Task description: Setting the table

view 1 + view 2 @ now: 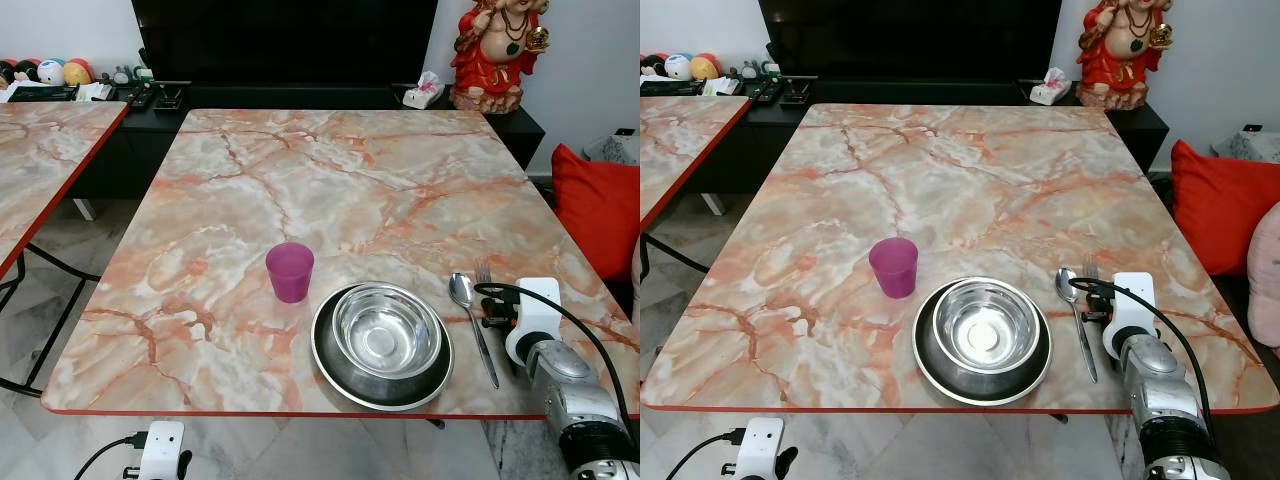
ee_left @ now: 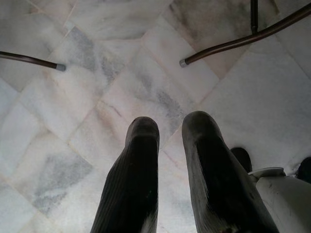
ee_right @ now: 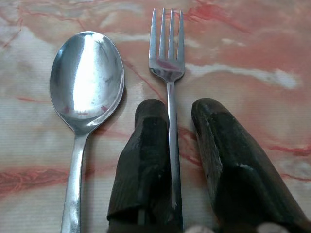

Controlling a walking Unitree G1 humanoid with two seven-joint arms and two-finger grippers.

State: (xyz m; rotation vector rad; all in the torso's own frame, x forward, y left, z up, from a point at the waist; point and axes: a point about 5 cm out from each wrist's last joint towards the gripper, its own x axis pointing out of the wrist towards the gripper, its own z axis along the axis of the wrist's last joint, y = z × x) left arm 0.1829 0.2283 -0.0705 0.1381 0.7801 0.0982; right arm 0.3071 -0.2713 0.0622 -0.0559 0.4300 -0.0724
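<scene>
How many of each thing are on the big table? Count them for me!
Cup: 1
Plate: 1
Bowl: 1
Spoon: 1
Fork: 1
Total: 5
The right gripper has its fingers on either side of the fork's handle, with a gap on one side.

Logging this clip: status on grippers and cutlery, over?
Right gripper open astride fork on table. Spoon alongside, bowl on plate. Left gripper idle above floor. Nothing obstructing.
</scene>
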